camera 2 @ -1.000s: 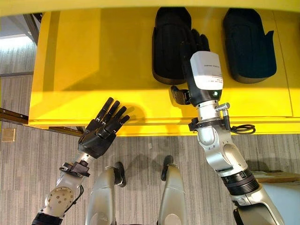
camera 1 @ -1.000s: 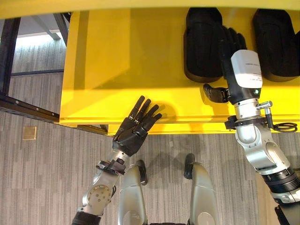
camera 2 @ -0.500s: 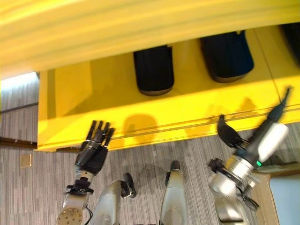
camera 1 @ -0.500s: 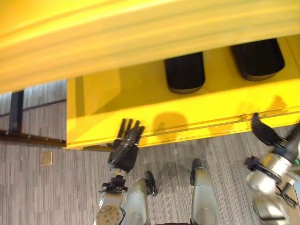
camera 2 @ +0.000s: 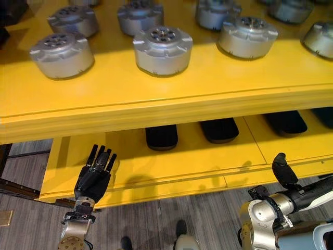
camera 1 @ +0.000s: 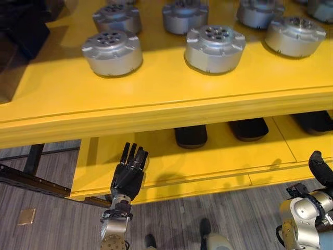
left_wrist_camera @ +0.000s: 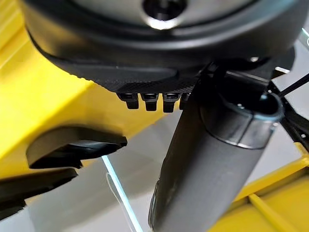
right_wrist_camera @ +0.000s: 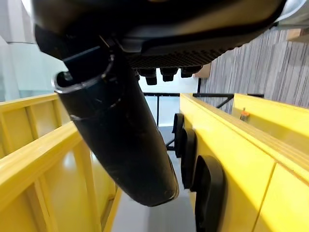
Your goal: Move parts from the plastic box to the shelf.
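Left hand (camera 1: 128, 177) open, empty, before shelf (camera 1: 156, 112).

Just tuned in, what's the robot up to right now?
Neither hand holds a part at this moment. The left hand hangs open, fingers straight, in front of the lower yellow shelf, where black parts lie. The right hand shows low at the right side of the eye views, empty as far as its wrist view tells. On the upper shelf stand round silver parts in rows.
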